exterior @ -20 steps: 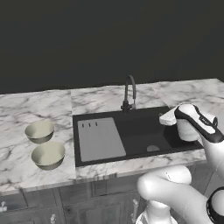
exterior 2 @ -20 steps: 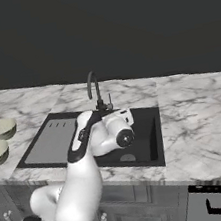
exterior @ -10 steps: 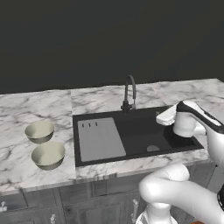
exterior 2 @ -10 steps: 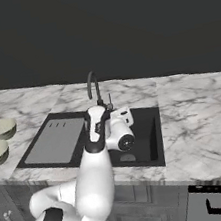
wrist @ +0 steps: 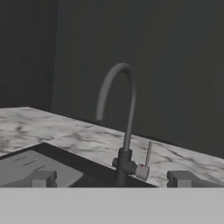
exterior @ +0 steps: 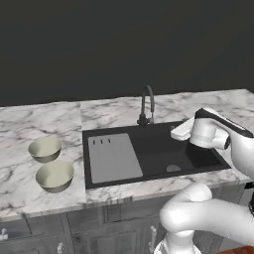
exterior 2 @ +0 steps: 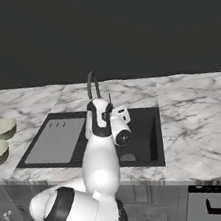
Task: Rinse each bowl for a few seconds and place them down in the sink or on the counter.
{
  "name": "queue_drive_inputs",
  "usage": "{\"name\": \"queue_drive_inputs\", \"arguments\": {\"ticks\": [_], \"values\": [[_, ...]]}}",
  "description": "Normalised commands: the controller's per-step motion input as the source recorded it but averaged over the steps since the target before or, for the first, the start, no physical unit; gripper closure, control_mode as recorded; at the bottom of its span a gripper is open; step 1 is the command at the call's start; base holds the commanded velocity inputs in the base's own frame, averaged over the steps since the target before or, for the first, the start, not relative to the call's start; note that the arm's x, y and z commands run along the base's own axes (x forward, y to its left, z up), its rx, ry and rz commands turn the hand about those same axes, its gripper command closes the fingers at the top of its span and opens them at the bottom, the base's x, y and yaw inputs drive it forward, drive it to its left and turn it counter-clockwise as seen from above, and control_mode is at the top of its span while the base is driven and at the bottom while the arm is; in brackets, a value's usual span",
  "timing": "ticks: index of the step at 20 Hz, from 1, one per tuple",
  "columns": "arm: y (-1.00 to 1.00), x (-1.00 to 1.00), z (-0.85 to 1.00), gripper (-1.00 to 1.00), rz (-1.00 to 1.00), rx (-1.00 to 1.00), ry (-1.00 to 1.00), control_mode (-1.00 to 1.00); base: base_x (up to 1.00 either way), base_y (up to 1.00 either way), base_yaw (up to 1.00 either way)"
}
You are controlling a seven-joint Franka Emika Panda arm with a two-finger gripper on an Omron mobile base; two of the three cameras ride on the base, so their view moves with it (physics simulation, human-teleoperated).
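Reaching for faucet looks like step in hand; lever at base right is likely target.
- Bowls: near one, far one, both on counter left of sink, untouched, well apart from arm.
- Gripper: fingers spread wide, holding nothing, facing faucet base.
- Doing it well: centre lever between fingertips, advance level, avoid clipping spout.
- Versus earlier: wrist swung from sink's right side toward faucet; bowls unmoved.
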Motion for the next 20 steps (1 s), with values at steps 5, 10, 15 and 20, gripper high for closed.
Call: {"name": "queue_drive_inputs", "arguments": {"ticks": [5,10,15,20], "values": [[0.00,0.23,0.00,-1.00,0.05,0.00,0.03,-1.00,0.00,0.00,0.00],[0.00,0.24,0.00,-1.00,0.02,0.00,-0.02,-1.00,0.00,0.00,0.00],[0.00,0.24,0.00,-1.00,0.00,0.00,-0.02,-1.00,0.00,0.00,0.00],[0.00,0.26,-0.03,-1.00,0.00,0.00,-0.01,-1.00,0.00,0.00,0.00]]}}
